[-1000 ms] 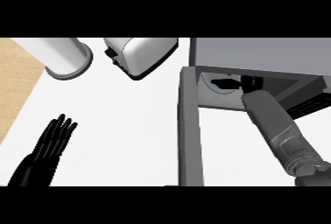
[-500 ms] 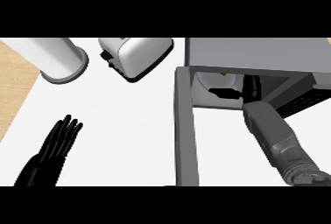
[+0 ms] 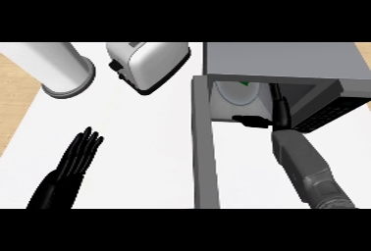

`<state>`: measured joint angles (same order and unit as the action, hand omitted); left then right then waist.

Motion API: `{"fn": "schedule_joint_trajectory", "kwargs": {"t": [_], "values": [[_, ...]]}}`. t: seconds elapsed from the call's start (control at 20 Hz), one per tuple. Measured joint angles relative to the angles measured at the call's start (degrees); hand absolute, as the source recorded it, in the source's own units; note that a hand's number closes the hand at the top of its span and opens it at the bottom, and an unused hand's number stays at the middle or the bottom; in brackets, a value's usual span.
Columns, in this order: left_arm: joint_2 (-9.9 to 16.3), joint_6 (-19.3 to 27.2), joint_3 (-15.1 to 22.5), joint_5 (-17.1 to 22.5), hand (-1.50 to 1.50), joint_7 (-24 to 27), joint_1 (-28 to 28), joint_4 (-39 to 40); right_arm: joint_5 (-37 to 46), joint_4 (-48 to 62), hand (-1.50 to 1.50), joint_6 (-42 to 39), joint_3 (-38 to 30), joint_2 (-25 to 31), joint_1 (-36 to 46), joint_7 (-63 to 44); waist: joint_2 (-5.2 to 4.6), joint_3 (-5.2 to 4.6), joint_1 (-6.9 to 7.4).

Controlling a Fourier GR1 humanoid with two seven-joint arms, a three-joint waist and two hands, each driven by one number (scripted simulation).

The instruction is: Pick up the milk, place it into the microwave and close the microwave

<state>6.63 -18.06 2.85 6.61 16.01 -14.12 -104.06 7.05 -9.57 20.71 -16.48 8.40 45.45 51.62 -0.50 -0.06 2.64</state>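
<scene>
Head view showed our right hand [image 3: 279, 109] drawing back from inside the open microwave [image 3: 290, 63], its grasp impossible to tell, the milk [image 3: 238, 91] apparently delivered within, while our left hand [image 3: 76, 159] rested spread near the worktop's [image 3: 145, 137] left edge.

Microwave [image 3: 290, 61] grey, door [image 3: 205, 147] open; milk [image 3: 235, 90] inside cavity.

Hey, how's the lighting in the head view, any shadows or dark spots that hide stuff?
Head view: the counter is evenly lit with only faint shadows beside the toaster and white cylinder; the microwave cavity is fairly bright, so the right hand shows against it; the left hand stands out sharply.
</scene>
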Motion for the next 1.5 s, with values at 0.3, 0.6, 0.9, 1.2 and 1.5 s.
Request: {"fn": "schedule_joint_trajectory", "kwargs": {"t": [0.3, 0.6, 0.9, 1.2, 1.5], "values": [[0.0, -0.2, 0.0, -0.1, -1.5, -0.9, -0.9, -1.2, -1.1, -1.8, -1.5, -5.7, 0.2, -2.0, -6.4, 3.3, 0.48, -0.01, -1.31], [-1.1, 0.0, 0.8, -0.1, -1.5, -1.9, 0.4, -0.5, -3.5, -6.1, -1.5, -13.6, 0.2, -3.0, -13.6, 5.7, 0.75, 0.01, -2.68], [-0.6, -3.0, 3.8, -0.7, 1.5, -2.6, 0.7, 1.5, -6.6, -12.6, -1.5, -22.6, 0.4, -3.5, -20.8, 6.7, 0.86, 0.01, -3.5], [1.0, -3.4, 5.7, -6.0, 1.5, -2.1, 2.7, 4.5, -8.7, -24.9, -1.5, -27.9, 2.7, -3.8, -30.7, 5.5, 0.94, -0.04, -3.99], [2.3, -3.8, 10.7, -14.5, 1.5, -0.4, 6.3, 8.7, -10.5, -39.7, -1.5, -30.8, 5.4, -3.4, -41.6, 2.7, 0.93, -0.08, -4.36]]}}
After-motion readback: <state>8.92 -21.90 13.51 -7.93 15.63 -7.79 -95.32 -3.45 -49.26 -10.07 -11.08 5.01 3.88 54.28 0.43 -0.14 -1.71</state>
